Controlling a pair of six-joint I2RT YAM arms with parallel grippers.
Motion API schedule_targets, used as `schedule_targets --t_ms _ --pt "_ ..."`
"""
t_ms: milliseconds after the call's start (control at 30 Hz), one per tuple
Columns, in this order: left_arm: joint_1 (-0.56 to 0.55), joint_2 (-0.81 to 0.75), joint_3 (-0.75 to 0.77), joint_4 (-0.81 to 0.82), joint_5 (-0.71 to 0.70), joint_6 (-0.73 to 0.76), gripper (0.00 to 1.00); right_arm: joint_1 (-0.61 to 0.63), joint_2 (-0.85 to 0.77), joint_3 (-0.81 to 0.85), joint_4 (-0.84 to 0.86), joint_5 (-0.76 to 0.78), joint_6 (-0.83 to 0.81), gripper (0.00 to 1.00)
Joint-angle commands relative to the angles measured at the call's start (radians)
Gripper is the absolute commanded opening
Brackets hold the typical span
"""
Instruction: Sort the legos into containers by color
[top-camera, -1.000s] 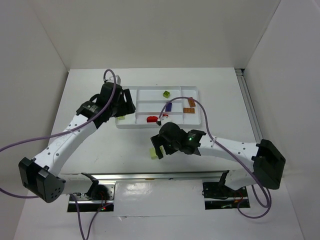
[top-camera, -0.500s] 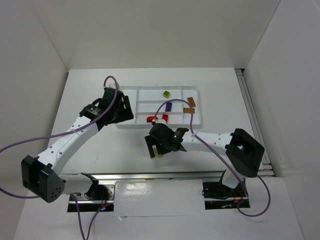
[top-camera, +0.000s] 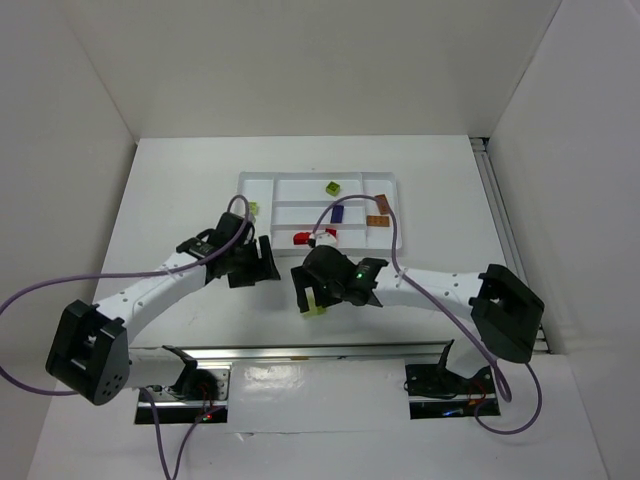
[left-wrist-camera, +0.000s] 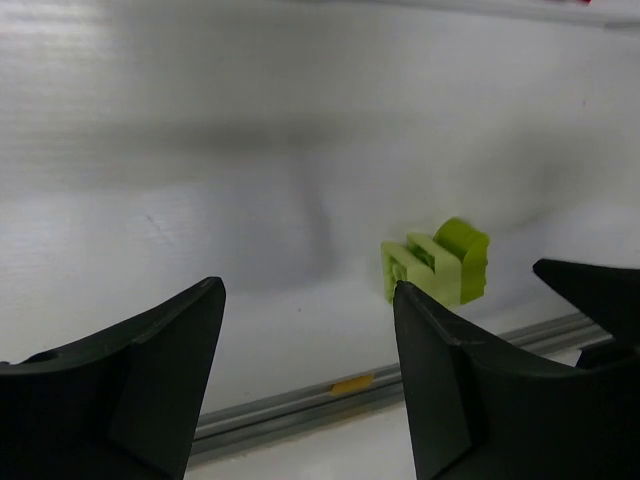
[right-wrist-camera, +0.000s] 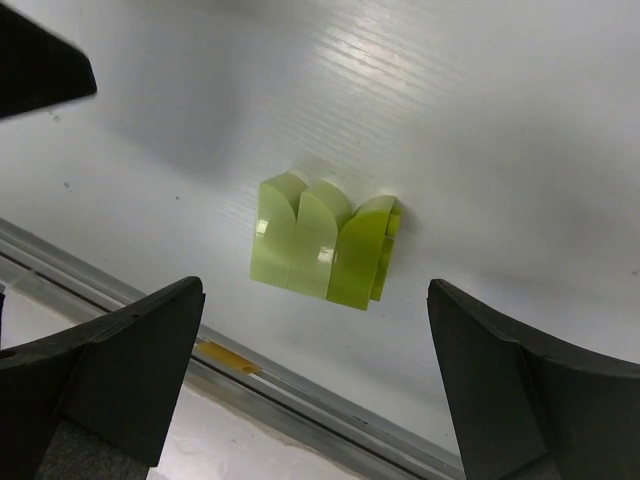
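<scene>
Pale yellow-green lego (right-wrist-camera: 320, 250): lay loose on the bare table (top-camera: 180, 200), apparently tipped on its side, near the front rail (top-camera: 330, 352) and well apart from the tray (top-camera: 300, 176). Sat between the fingers of the right gripper (right-wrist-camera: 314, 292), opened wide and holding nothing; touched neither finger. Showed also in the left wrist view, ahead and off to one side of the left gripper (left-wrist-camera: 307, 290), likewise open and empty above bare table, near the tray's near left corner.

Farther out, in the tray: counted a lime lego (top-camera: 333, 187) in a far compartment, a small lime lego (top-camera: 253, 208) at the left end, a dark violet lego (top-camera: 337, 213) in the middle, two red legos (top-camera: 303, 238) in the near row and two brown-orange legos (top-camera: 383, 202) at the right end.

Judged the step in hand to be the pick-up of one of the pale and lime bricks outside the tray. Called next, probably, for lowering the right gripper squarely over it, closing on the flat faces rather than the rounded studs, lifting clear, then carrying it to a compartment with the lime ones, or to its own if the paler shade counted as a separate colour.

Read no brand, label or writing anywhere. Noted only a small yellow tag (right-wrist-camera: 225, 357) on the rail, blank as far as could be told.
</scene>
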Motion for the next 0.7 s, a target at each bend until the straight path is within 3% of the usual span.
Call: schedule_targets --t_ms 0,233,400,467,667 --pt "0.005 -0.005 -0.056 0.117 0.15 -0.048 0.79 -0.004 -0.015 -0.024 0.048 0.029 0.033 1.0" --pt "-0.018 0.045 -0.172 0.3 0.398 -0.013 0.91 -0.123 -0.131 -0.13 0.092 -0.048 0.042 0.9" --pt "-0.058 0.118 -0.229 0.427 0.486 -0.048 0.89 -0.202 -0.137 -0.199 0.193 -0.207 0.021 0.85" --pt "-0.058 0.142 -0.238 0.507 0.51 -0.057 0.87 -0.225 -0.12 -0.199 0.221 -0.25 0.01 0.78" --pt "-0.08 0.219 -0.277 0.613 0.556 -0.085 0.82 -0.234 -0.086 -0.219 0.267 -0.303 0.001 0.72"
